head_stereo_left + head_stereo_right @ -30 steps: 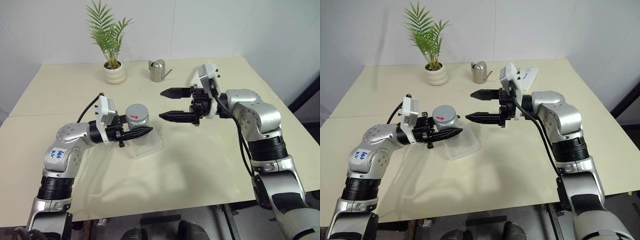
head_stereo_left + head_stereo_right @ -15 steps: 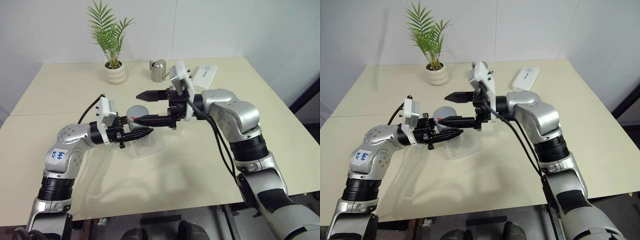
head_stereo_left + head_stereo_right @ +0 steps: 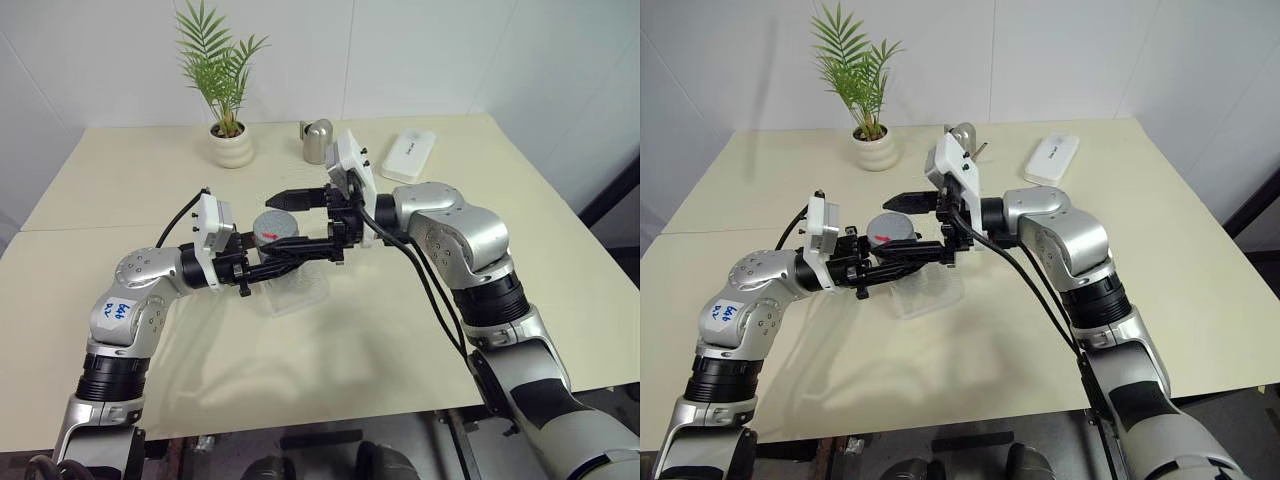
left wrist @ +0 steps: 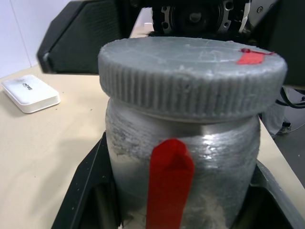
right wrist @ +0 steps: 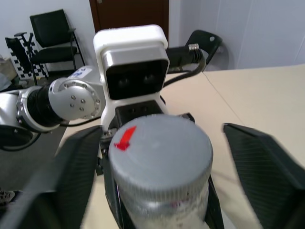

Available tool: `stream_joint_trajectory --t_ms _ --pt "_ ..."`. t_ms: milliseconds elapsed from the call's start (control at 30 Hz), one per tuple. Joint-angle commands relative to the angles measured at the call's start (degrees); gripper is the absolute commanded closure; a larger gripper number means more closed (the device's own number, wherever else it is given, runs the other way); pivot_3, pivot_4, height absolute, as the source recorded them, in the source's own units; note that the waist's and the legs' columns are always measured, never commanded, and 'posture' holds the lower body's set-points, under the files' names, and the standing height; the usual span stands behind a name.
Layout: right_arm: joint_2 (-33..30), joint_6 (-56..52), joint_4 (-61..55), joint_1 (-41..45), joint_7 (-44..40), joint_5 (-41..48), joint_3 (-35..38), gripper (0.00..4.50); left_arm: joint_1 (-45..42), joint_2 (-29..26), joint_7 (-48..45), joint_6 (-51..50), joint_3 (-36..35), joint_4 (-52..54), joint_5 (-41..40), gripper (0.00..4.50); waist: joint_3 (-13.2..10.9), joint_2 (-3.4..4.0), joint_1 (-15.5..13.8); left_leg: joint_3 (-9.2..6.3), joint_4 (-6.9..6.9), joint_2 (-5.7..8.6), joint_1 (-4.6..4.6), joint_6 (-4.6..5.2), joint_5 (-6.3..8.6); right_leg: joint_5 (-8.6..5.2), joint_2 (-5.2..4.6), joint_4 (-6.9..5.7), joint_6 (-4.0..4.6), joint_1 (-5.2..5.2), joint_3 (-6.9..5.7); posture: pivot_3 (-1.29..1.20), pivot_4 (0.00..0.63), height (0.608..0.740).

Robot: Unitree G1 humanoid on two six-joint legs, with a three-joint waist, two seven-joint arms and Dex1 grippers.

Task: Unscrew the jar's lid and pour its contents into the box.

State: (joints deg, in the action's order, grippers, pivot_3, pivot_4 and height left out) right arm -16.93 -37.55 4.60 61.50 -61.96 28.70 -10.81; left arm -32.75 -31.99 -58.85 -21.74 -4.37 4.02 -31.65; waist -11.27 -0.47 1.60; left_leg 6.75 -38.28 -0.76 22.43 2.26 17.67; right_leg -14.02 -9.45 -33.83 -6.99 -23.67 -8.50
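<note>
gripping the small, light, rigid jar (image 3: 275,235) by its body, left gripper (image 3: 268,268) clamps it while right gripper (image 3: 292,222), fingers apart, straddles the ribbed lid (image 4: 190,78), the best grip point.

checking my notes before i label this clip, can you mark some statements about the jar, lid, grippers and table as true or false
1. The left gripper is shut on the jar. True.
2. The lid is already off the jar. False: it sits on top of the jar.
3. The right gripper has a finger on each side of the lid with gaps showing. True.
4. The jar stands on the table. False: it is held up above the box.
5. The watering can lies inside the box. False: it stands at the table's far side beside the plant pot.
</note>
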Motion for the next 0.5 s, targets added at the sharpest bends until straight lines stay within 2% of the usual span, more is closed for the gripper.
stream_joint_trajectory --t_ms 33,67,333,400,500 --pt "1.30 0.01 -3.01 0.85 0.26 3.53 3.35 1.69 0.16 -0.02 0.11 0.79 -0.51 2.28 -0.55 2.53 0.00 0.00 0.00 0.00 0.00 0.00 0.00 0.00 0.00 0.00 0.00 0.00 0.00 0.00 0.00 0.00 0.150 0.740" --pt "1.83 -0.81 -3.66 0.86 0.76 4.95 4.27 1.93 0.19 -0.07 0.07 0.77 -0.53 2.29 -0.57 2.53 0.00 0.00 0.00 0.00 0.00 0.00 0.00 0.00 0.00 0.00 0.00 0.00 0.00 0.00 0.00 0.00 0.150 0.740" --pt "2.40 -8.45 -6.35 -0.66 5.30 13.30 10.48 1.93 0.86 -0.40 0.02 0.33 -0.72 2.84 -0.82 2.53 0.00 0.00 -0.02 -0.02 0.01 0.00 0.00 0.00 0.00 0.00 0.00 0.01 0.00 0.00 0.00 0.00 0.150 0.740" --pt "1.20 -8.90 -5.91 -1.29 6.90 13.83 12.62 1.93 1.12 -0.48 0.13 0.12 -0.87 3.10 -0.95 2.53 0.00 0.00 -0.05 -0.01 0.01 0.00 0.00 0.00 0.00 0.00 0.00 0.00 0.00 0.00 0.00 0.00 0.150 0.740" --pt "-4.16 -5.97 -4.65 -5.08 8.25 9.66 14.27 1.93 1.85 -0.95 0.50 -0.57 -1.73 3.64 -1.43 2.53 0.03 -0.05 -0.25 -0.01 0.00 0.00 0.00 0.00 0.00 0.00 -0.01 0.01 0.00 0.01 0.00 0.00 0.150 0.740"
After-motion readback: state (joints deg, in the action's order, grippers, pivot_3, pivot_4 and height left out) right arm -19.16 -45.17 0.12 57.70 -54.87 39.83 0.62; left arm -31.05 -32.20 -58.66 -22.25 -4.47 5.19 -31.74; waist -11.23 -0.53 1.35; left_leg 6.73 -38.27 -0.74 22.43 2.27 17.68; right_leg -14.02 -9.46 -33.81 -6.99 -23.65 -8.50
